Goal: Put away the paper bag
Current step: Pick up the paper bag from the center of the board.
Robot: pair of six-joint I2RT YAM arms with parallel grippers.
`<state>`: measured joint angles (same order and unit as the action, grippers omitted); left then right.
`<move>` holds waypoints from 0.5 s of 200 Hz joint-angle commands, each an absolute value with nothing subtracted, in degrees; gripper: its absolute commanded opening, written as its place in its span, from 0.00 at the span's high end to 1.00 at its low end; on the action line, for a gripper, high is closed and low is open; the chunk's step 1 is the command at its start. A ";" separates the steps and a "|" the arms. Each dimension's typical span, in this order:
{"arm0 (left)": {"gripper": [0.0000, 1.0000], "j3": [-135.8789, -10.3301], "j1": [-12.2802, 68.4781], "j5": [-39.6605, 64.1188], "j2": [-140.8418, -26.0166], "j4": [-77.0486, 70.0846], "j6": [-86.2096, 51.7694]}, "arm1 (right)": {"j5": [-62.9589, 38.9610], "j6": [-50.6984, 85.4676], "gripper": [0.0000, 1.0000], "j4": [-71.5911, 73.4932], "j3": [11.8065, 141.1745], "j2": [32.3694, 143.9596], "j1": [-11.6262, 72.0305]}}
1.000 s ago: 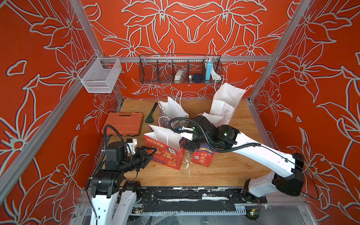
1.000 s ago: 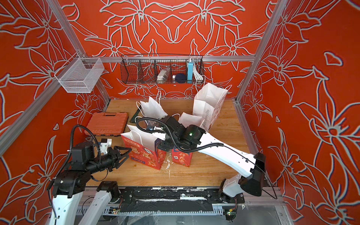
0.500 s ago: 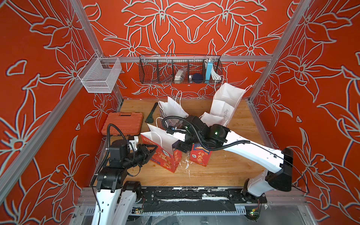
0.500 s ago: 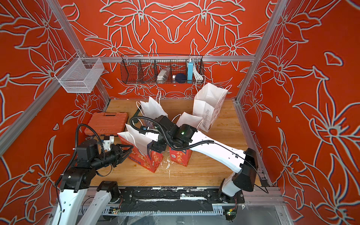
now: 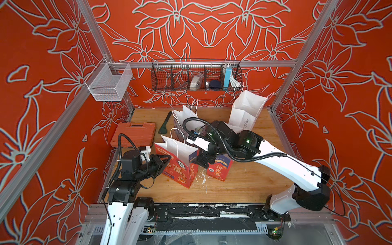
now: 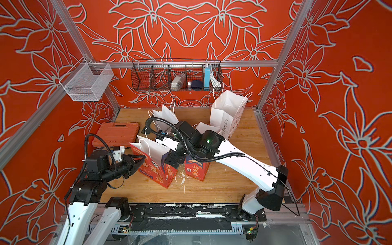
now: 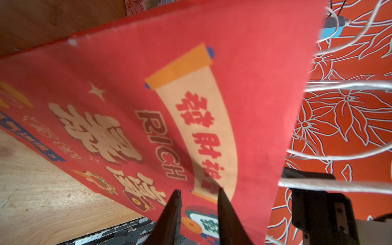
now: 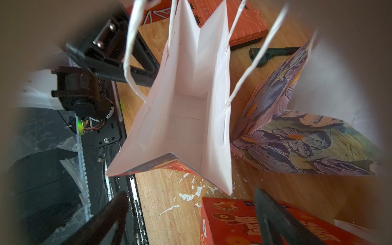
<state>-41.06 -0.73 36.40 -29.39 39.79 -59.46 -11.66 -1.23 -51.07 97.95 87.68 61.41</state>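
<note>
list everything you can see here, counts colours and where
open paper bag: 1, red print, front centre
second printed bag: 1, red, under the right arm
floral paper bag: 1, purple, behind them
white paper bag: at least 1, white, back right
tool case: 1, orange, left
hand tool: 1, dark green, beside the case
wire basket: 1, black, back rail, holds small items
mesh basket: 1, white, left rail
left gripper: black, at the open bag's face
right gripper: black, open, between the red bags

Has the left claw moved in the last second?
Yes. The left claw has pushed forward toward the red paper bag. It now sits a little nearer the orange tool case than before. Its jaws have also narrowed.
</note>
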 commanded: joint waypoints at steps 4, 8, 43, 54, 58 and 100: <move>0.71 -40.15 -0.38 36.33 -27.80 39.35 -60.02 | -11.90 6.71 0.04 -55.63 101.64 92.08 61.17; 0.71 -40.02 -0.42 36.31 -27.61 39.44 -60.03 | -11.85 7.29 0.03 -55.93 102.53 92.70 61.17; 0.71 -39.46 -0.01 36.25 -27.01 39.81 -60.16 | -16.82 12.32 0.02 -56.39 107.86 96.51 61.67; 0.71 -39.38 0.08 36.17 -27.05 39.73 -60.20 | -17.39 13.21 0.02 -57.12 108.33 97.52 62.25; 0.71 -39.40 0.15 36.13 -26.99 39.68 -60.21 | -17.40 13.36 0.02 -57.69 108.59 97.83 62.43; 0.71 -39.02 0.71 35.60 -27.28 39.49 -60.38 | -16.14 15.07 0.02 -64.63 112.09 100.10 63.90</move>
